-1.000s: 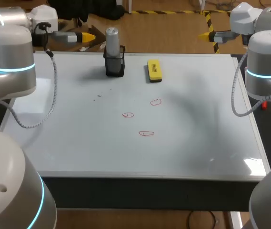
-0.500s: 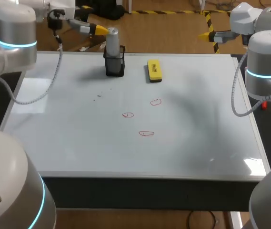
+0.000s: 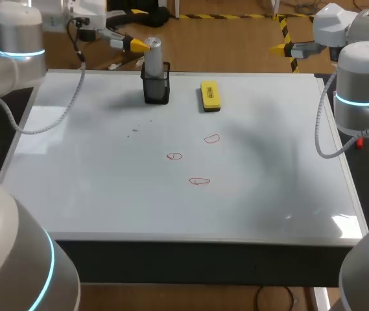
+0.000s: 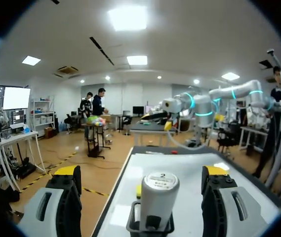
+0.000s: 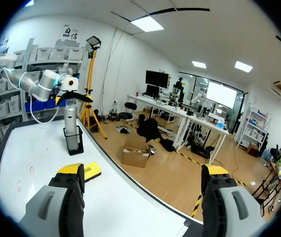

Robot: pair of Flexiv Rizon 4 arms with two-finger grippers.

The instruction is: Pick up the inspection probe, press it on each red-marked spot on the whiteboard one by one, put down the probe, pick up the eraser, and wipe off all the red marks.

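The inspection probe [image 3: 153,55], a grey cylinder, stands upright in a black holder [image 3: 156,89] at the whiteboard's [image 3: 106,188] far edge. My left gripper [image 3: 134,44] hovers open just left of the probe's top. In the left wrist view the probe [image 4: 157,197] sits slightly ahead of the left gripper [image 4: 140,173], between its spread fingers and untouched. The yellow eraser [image 3: 210,94] lies right of the holder. Three red marks [image 3: 211,138], [image 3: 174,156], [image 3: 199,181] sit mid-board. My right gripper [image 3: 279,47] hangs open beyond the far right corner, holding nothing [image 5: 142,173].
In the right wrist view the eraser [image 5: 92,171] and the holder [image 5: 74,143] lie far ahead along the board's edge, with my left arm [image 5: 36,81] above them. A faint grey smudge [image 3: 134,131] marks the board left of the red marks.
My left arm has swung toward the far edge and rightward, bringing its open gripper up beside the probe's top. The right arm has stayed still.
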